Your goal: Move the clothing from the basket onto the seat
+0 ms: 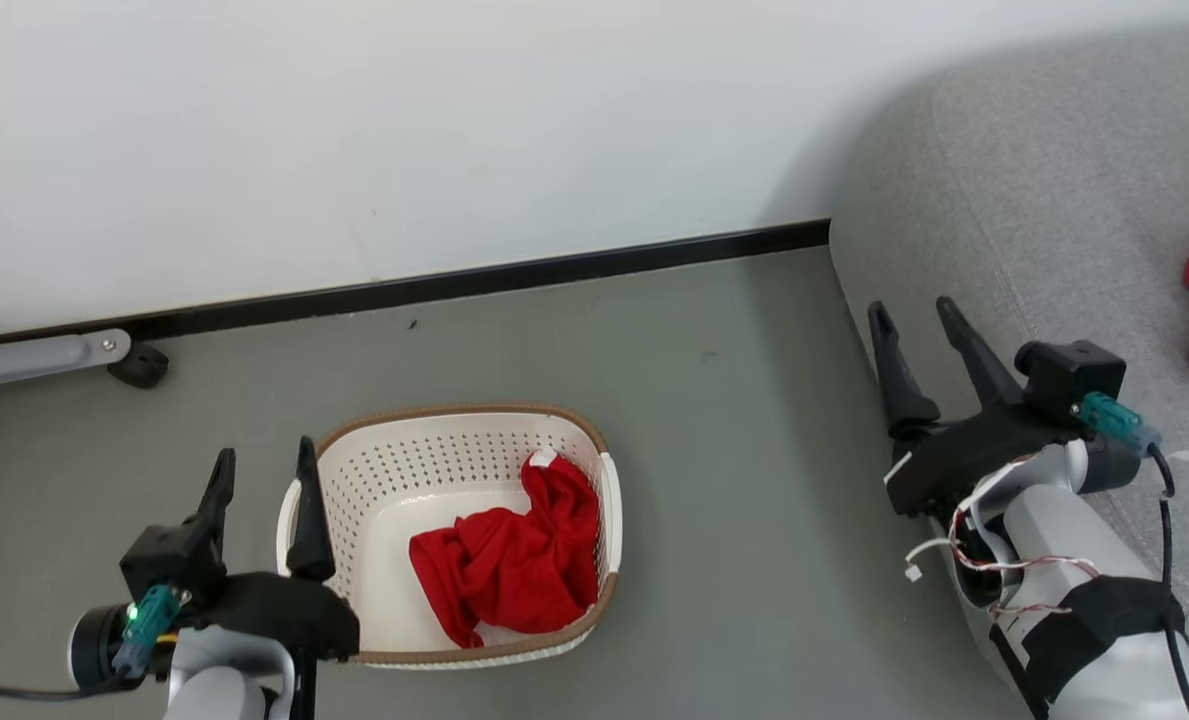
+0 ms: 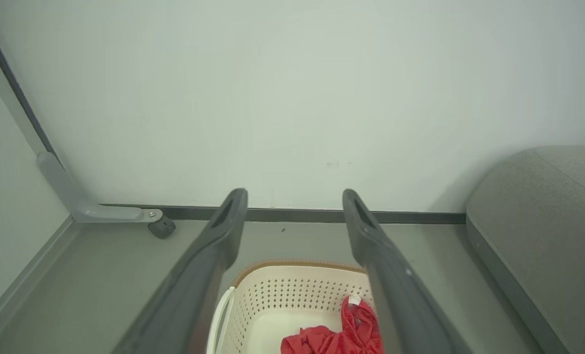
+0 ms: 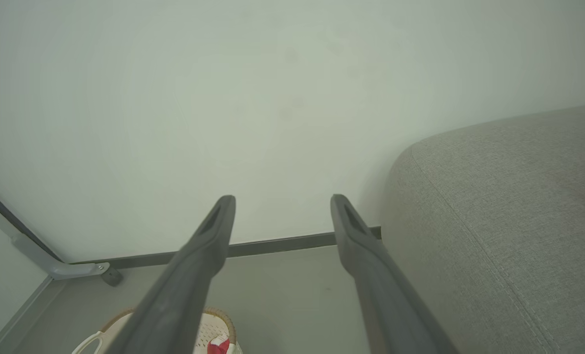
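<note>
The clothing (image 1: 514, 565) lies bunched in the basket (image 1: 454, 410), lower centre of frame, just right of the left gripper (image 1: 263, 452), the nearer one. It and the right gripper (image 1: 912, 308), by the seat (image 1: 1034, 200), stand spread and empty.

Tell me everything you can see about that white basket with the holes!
The basket is cream-white and plastic-looking, rectangular with rounded corners. Rows of small holes dot its walls, a brown woven-look band runs round its rim, and a white handle sits on each side. It stands upright on the grey floor. Crumpled red clothing lies inside, piled against the basket's right side, leaving the left part of its bottom bare.
</note>
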Motion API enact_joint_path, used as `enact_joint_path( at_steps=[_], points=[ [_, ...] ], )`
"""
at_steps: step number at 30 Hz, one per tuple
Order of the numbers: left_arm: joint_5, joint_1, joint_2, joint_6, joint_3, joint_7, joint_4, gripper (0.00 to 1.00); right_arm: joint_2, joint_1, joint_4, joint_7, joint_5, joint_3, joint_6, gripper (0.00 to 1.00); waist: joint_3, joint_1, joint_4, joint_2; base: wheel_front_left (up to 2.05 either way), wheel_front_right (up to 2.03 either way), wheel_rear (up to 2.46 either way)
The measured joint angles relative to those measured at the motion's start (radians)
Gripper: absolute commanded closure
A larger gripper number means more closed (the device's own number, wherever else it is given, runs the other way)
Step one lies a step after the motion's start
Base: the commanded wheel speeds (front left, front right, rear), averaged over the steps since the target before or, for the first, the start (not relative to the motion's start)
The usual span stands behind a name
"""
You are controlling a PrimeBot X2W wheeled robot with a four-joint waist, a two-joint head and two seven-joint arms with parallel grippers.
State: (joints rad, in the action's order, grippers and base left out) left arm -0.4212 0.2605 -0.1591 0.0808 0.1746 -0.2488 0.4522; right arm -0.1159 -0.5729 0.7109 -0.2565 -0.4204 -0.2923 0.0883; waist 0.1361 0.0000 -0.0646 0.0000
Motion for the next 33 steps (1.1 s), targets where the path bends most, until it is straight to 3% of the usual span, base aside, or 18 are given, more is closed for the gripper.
enact_joint_path(
  at_steps=[21, 33],
  points=[
    [0.012, -0.243, 0.005, 0.035, -0.104, -0.001, -0.1, 0.0, 0.023, 0.192, -0.077, 0.0, 0.015, -0.026, 0.006, 0.0, -0.109, -0.0001, 0.008, 0.0, 0.0, 0.0, 0.0],
    [0.049, -0.274, 0.027, 0.035, -0.146, -0.001, -0.154, 0.0, 0.03, 0.256, -0.14, 0.0, 0.042, -0.03, -0.028, 0.0, -0.118, 0.0001, 0.002, 0.0, 0.0, 0.0, 0.0]
  ],
)
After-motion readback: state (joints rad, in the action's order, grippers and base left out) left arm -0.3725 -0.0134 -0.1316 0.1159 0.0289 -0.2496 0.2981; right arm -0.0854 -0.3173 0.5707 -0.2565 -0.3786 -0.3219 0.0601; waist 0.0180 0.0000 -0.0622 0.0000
